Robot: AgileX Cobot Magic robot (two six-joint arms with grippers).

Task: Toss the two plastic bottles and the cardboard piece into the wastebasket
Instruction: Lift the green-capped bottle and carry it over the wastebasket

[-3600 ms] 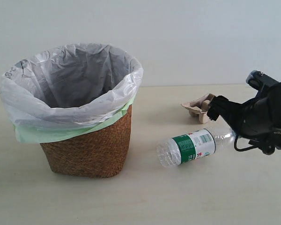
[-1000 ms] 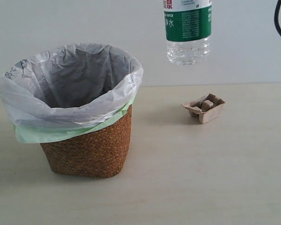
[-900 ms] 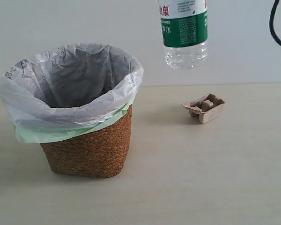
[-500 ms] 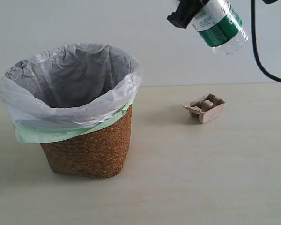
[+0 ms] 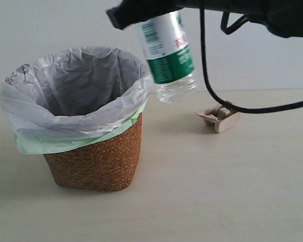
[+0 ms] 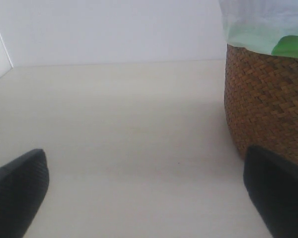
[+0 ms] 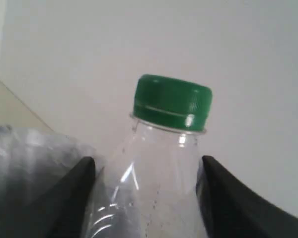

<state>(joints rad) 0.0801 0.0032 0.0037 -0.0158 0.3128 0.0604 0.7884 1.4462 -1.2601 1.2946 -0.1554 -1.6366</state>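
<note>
Just beside the wastebasket (image 5: pixel 98 166) rim, the green-capped bottle (image 5: pixel 167 55) is held clenched in the right end effector (image 7: pixel 148 196). It should be carried fully over the opening before being released.

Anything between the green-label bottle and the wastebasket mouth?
Nothing visible. The right gripper holds the green-label bottle in the air beside the wastebasket rim; the lined mouth is open, with nothing across it.

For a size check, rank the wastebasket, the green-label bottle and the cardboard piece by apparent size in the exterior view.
1. wastebasket, clearly largest.
2. green-label bottle; it hangs in the air, so its nearness to the camera is unsure, but it looks well bigger than the next.
3. cardboard piece, smallest.
</note>
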